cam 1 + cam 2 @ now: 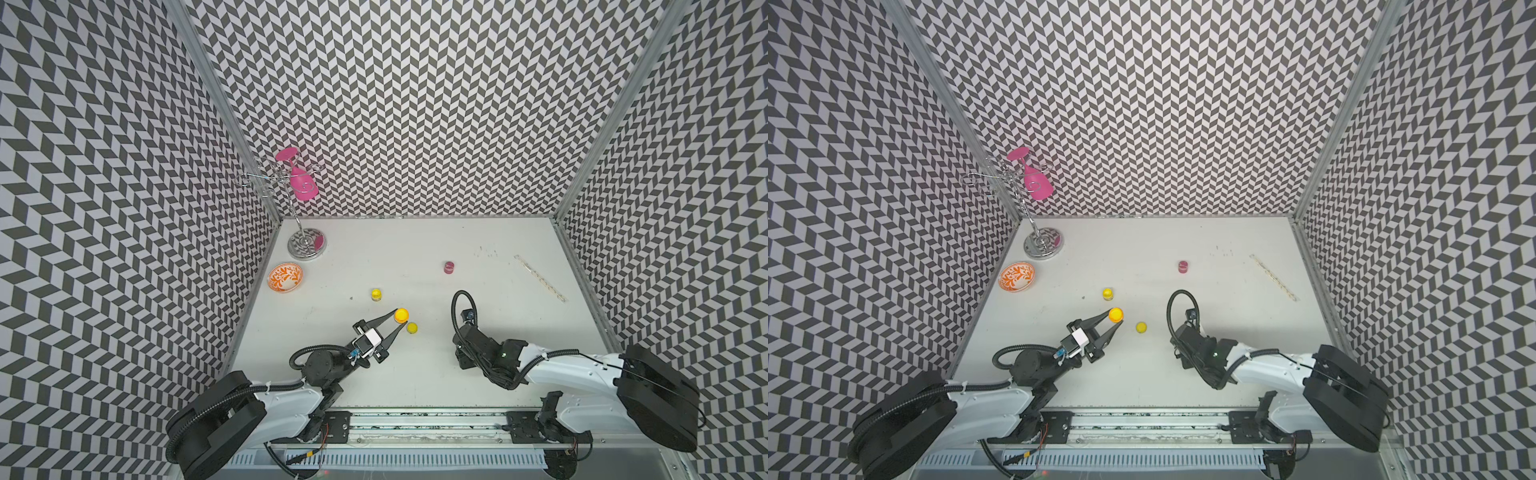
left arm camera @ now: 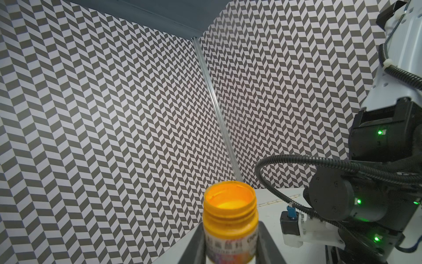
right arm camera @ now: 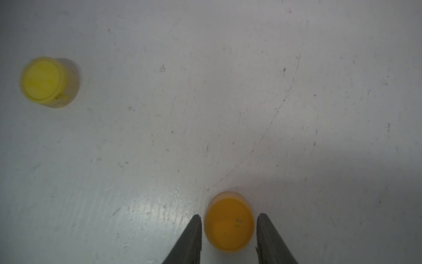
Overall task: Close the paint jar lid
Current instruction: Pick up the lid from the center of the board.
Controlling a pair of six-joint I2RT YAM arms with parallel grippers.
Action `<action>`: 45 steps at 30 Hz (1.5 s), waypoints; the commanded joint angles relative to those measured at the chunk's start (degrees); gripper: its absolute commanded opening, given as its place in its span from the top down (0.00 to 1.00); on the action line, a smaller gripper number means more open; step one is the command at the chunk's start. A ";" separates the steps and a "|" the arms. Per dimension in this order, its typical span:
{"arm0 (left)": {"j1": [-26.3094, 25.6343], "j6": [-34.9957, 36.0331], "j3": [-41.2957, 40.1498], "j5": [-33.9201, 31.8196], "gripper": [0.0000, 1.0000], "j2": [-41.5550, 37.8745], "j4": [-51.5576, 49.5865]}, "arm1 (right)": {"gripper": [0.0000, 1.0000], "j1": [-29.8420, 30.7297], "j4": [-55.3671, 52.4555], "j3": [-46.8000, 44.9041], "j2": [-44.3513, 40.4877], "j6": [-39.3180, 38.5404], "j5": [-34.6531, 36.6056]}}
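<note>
Light orange plastic paint jar [image 2: 229, 205] is clamped by left gripper [image 2: 230, 224]; slick round orange lid [image 3: 229, 230], four o'clock, is narrowly flanked, rim untouched, by right gripper [image 3: 229, 216].

The paint jar [image 2: 230, 219], low in the left wrist view, is translucent orange plastic, smooth and slightly glossy, with a printed label. The lid [image 3: 229, 222] is smooth orange plastic. The table [image 3: 228, 91] is matt white, scuffed and scratched. The rack [image 1: 299, 249] [image 1: 1038, 249], upper left in both top views, is mirror-bright metal.
</note>
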 commanded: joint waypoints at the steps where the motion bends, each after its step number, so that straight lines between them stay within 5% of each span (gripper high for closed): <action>1: -0.26 0.01 -0.33 -0.42 0.74 -0.03 1.04 | 0.62 0.15 2.39 -0.45 0.12 0.80 1.19; 45: -0.34 -0.47 -0.07 0.19 0.73 -0.31 0.05 | 0.63 0.07 2.87 0.26 1.75 0.22 1.37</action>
